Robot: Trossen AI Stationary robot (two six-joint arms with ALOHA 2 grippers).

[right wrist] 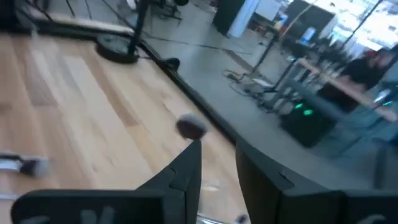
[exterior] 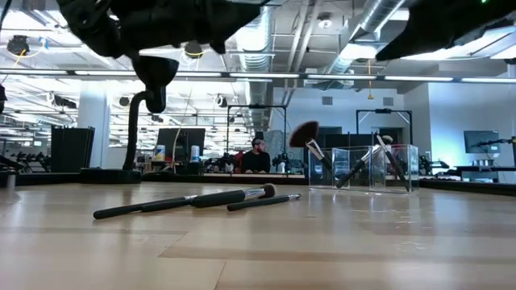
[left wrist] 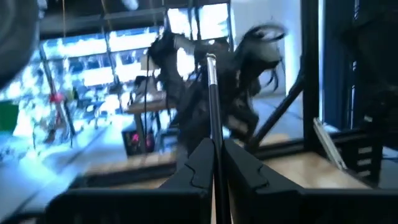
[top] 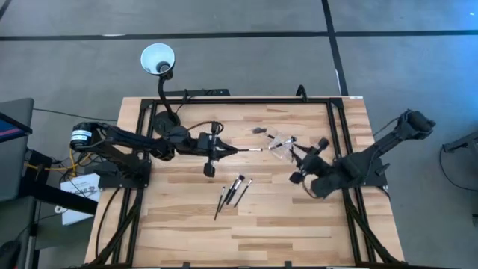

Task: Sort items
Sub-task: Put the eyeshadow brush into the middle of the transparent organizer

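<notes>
Loose brushes [exterior: 193, 200], a few of them, lie nearest you in low view, mid-table. L wrist view shows you the left gripper [left wrist: 215, 163] clamped on 1 brush [left wrist: 211, 106]. Right gripper [right wrist: 216, 163] hovers nr the clear holder [exterior: 372, 167], fingers narrowly parted, nothing between. Holder has several brushes leaning inside, incl the fan brush [exterior: 305, 135].

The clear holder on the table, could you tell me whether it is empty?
Not empty: the holder has brushes leaning inside it.
</notes>
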